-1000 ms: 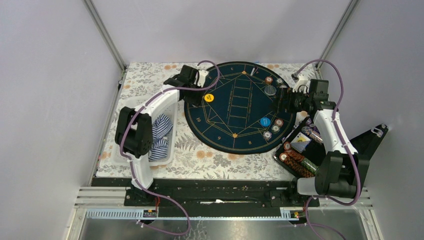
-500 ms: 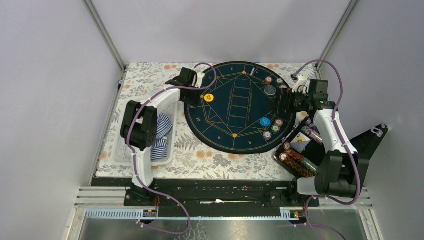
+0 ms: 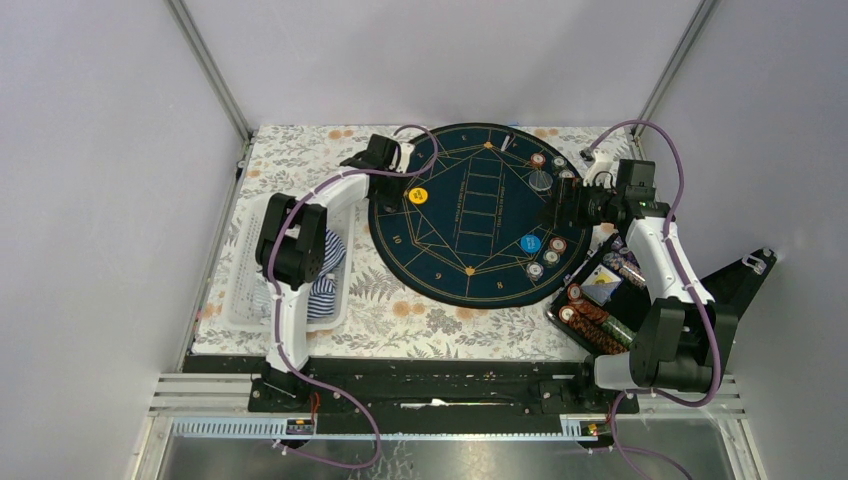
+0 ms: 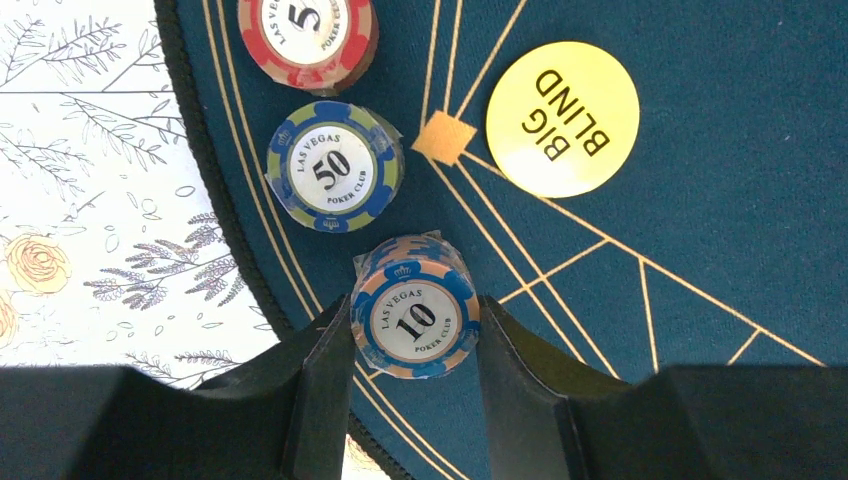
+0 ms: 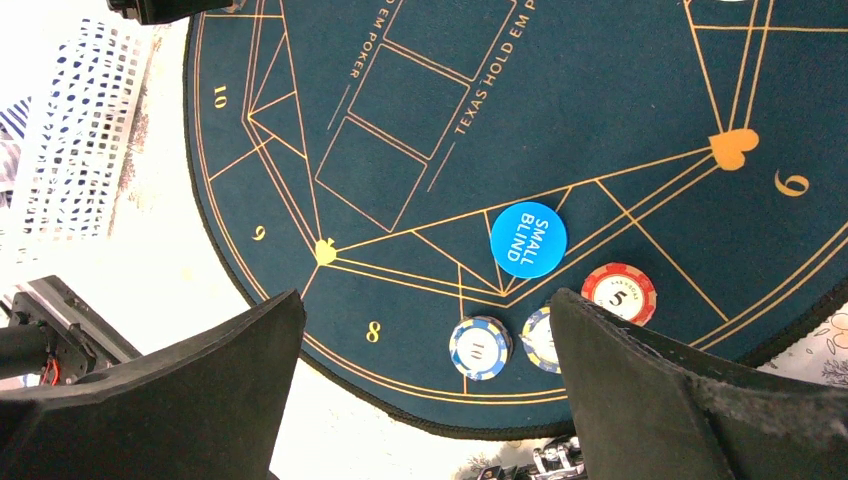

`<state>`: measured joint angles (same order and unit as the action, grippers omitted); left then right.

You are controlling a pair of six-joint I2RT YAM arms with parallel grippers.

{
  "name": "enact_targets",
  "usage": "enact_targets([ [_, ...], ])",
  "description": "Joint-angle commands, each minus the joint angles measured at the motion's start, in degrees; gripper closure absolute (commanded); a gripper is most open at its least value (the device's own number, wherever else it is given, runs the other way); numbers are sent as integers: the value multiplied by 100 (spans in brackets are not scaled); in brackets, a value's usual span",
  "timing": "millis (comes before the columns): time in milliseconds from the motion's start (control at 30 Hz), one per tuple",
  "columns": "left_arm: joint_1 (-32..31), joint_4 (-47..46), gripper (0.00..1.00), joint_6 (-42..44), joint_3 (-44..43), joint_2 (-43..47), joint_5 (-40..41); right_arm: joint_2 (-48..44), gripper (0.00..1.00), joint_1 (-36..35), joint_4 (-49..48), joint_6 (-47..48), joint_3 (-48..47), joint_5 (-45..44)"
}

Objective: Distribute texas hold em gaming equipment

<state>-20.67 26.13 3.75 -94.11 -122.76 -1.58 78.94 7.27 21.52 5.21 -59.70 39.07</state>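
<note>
Across the floral table (image 3: pixel 300 150) lies the round blue mat (image 3: pixel 470 230), with the gaming pieces set around its rim. At its far-left edge the left gripper (image 4: pixel 412 322) pinches the "10" chip stack (image 4: pixel 415 335) by opposite sides of its rim. Whether the stack rests on the mat or hangs just above it, I cannot tell. Beside it stand the "50" stack (image 4: pixel 335 168) and the "5" stack (image 4: pixel 305 30), with the yellow disc (image 4: pixel 562 118) near. The right gripper (image 5: pixel 425 300), jaws spread wide and empty, hovers over the mat's right side. A stack like this is probably rigid, smooth-edged and fairly dense — best squeezed low on its sides so it cannot tip.
</note>
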Motion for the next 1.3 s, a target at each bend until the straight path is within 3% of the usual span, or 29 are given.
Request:
enact_targets([
  [0, 70, -312, 59, -39, -344, -41, 140, 34, 0, 29, -78, 64, 28, 90],
  [167, 71, -248, 35, -61, -334, 46, 365, -32, 0, 29, -226, -72, 46, -317],
  [367, 59, -99, 16, -111, -294, 531, -93, -54, 0, 29, -324, -485, -168, -1066],
  [533, -16, 257, 2, -20, -417, 1104, -368, 204, 0, 29, 413, -102, -1060, -1778],
  [667, -110, 522, 1, 90, -404, 1530, -532, 769, 0, 29, 1190, 398, -2062, -2551],
  [867, -303, 854, 1, 188, -318, 1851, -845, 2088, 0, 225, 2301, 1313, -3913, -3009],
  [1000, -347, 888, 1, 236, -200, 1972, -1181, 2685, 0, 248, 3259, 3172, -4754, -2544],
  [1067, -348, 914, 1, 243, -179, 1984, -1293, 2902, 0, 281, 3374, 4057, -4908, -2768],
  [1267, -350, 937, 1, 219, -131, 2031, -1489, 3970, 0, 517, 3906, 5305, -5907, -3246],
])
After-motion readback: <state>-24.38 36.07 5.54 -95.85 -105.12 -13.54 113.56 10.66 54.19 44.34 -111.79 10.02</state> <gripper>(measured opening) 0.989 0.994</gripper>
